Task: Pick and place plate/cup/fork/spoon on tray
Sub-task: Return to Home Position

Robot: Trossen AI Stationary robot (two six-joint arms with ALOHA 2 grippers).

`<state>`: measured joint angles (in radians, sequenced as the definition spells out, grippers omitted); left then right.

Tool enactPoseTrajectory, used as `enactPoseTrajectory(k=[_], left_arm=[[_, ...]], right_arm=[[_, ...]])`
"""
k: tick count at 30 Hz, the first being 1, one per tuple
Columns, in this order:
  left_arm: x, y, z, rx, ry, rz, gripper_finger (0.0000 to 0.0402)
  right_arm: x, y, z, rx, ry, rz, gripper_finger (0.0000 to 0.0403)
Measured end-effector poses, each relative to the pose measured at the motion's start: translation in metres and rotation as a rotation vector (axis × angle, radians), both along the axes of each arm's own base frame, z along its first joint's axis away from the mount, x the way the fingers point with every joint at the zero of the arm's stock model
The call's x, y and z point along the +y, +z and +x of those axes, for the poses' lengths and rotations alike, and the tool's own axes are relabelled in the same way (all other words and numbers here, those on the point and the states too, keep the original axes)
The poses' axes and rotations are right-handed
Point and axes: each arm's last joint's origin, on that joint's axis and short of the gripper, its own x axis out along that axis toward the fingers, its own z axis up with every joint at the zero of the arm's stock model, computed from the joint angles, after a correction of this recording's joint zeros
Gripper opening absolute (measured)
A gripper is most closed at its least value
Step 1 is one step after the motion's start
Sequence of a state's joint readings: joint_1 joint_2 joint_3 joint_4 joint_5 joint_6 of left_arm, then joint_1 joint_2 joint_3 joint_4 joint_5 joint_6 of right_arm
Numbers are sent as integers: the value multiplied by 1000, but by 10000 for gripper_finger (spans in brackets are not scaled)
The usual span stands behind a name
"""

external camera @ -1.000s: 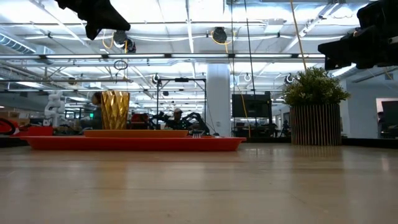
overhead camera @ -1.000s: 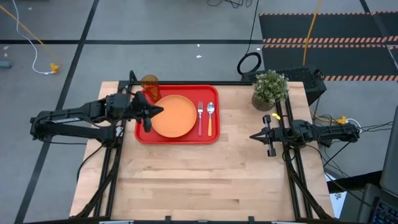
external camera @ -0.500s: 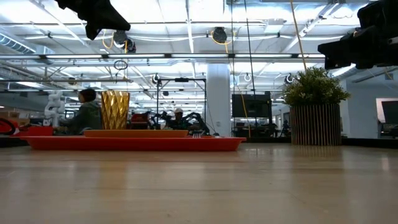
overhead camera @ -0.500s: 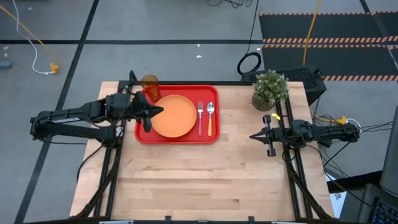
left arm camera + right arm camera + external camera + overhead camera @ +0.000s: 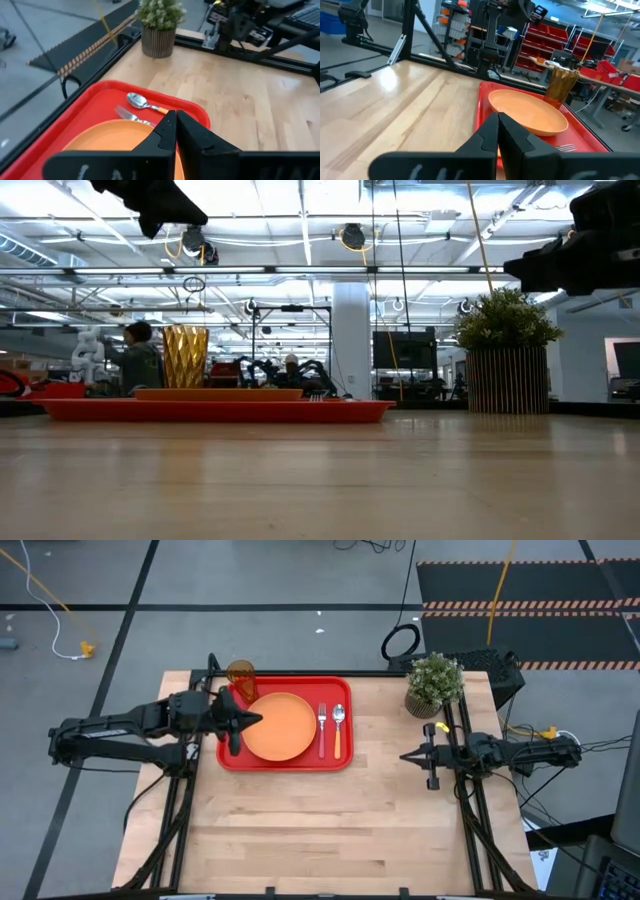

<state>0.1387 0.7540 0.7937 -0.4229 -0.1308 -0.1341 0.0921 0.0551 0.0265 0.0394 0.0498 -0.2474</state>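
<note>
The red tray (image 5: 285, 758) lies on the table's far left part. On it rest the orange plate (image 5: 279, 727), the pink-handled fork (image 5: 322, 726) and the orange-handled spoon (image 5: 339, 730), side by side to the plate's right. The amber cup (image 5: 241, 674) stands upright in the tray's far left corner. My left gripper (image 5: 258, 720) hangs shut, well above the plate's left edge (image 5: 172, 115), and holds nothing. My right gripper (image 5: 403, 756) is shut and held in the air near the table's right edge, pointing at the tray (image 5: 497, 116).
A potted green plant (image 5: 434, 683) stands at the table's far right corner, just beyond my right arm. Bare wood (image 5: 320, 830) fills the near half of the table. People sit at benches in the room behind (image 5: 135, 360).
My left gripper has rolled a little about its own line while staying above the tray's left side. Nothing on the tray has moved.
</note>
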Motion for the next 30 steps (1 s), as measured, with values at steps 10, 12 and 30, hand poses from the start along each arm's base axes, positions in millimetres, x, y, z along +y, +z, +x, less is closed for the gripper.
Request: enactPoseTrajectory(k=[10, 12, 30], left_arm=[[-7, -6, -12, 21, -92, 86, 4], [-8, -15, -14, 13, -111, 82, 6], [-15, -94, -40, -87, -299, 140, 3]], right_arm=[[0, 5, 0, -53, -5, 4, 0], [0, 5, 0, -53, -5, 4, 0], [0, 6, 0, -58, -2, 4, 0]])
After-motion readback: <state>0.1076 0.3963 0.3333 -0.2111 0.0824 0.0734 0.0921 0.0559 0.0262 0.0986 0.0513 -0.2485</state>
